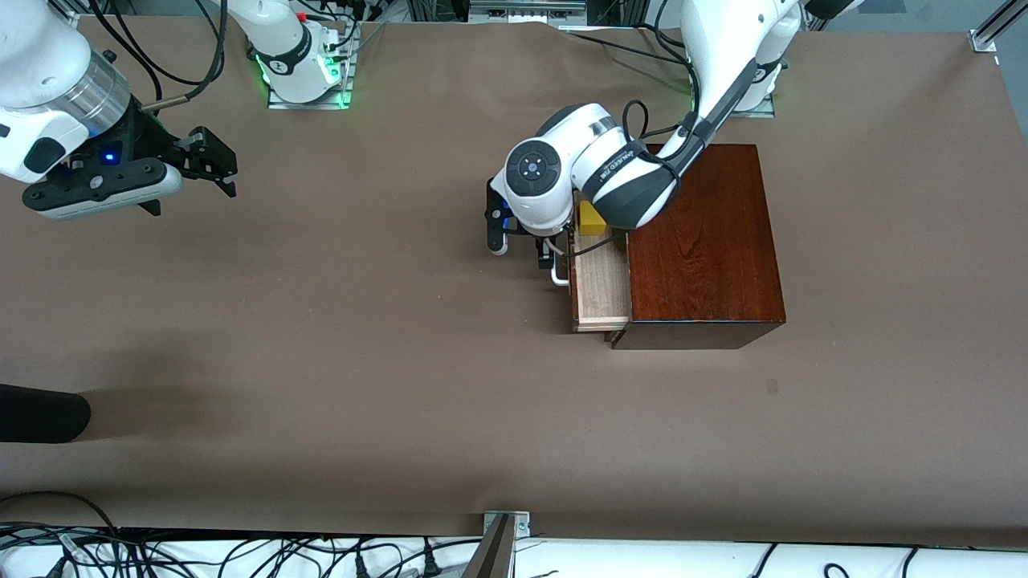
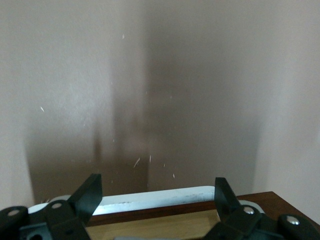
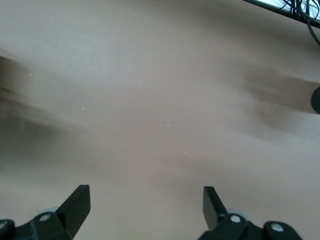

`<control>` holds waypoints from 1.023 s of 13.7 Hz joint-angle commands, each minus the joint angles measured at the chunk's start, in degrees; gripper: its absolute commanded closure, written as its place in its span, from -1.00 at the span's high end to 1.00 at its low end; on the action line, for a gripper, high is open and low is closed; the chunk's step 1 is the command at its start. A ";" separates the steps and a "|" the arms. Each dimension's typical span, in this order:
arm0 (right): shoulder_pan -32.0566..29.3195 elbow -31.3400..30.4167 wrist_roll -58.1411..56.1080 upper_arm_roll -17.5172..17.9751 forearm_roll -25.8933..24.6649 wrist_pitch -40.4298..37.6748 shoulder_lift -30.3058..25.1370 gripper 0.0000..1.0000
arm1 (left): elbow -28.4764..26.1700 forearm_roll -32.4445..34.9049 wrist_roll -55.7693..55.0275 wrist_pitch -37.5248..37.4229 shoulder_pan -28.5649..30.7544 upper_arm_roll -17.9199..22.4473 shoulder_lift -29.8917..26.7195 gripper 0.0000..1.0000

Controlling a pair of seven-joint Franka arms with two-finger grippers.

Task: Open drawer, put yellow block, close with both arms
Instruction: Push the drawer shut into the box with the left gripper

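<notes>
The glossy dark mahogany box (image 1: 703, 249) stands toward the left arm's end of the table. Its drawer (image 1: 601, 289) is pulled partly out, showing the pale-wood tray. The yellow block (image 1: 593, 218) lies in the tray, partly hidden by the left arm. The white bar handle (image 1: 556, 277) also shows in the left wrist view (image 2: 155, 198). My left gripper (image 1: 522, 247) is open and empty just above the handle and drawer front, its fingers (image 2: 90, 192) straddling the bar's length. My right gripper (image 1: 210, 164) is open and empty, up over bare table at the right arm's end (image 3: 145, 200).
The brown table (image 1: 361, 337) stretches wide between the two arms. A black rounded object (image 1: 40, 413) pokes in at the right arm's end, nearer the camera. Cables and a metal bracket (image 1: 506, 526) line the near edge.
</notes>
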 commanded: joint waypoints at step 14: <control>-0.05 -0.04 0.44 -0.05 0.43 0.65 0.12 1.00 | 5.10 0.88 -0.19 -14.22 5.02 -0.49 -4.09 1.00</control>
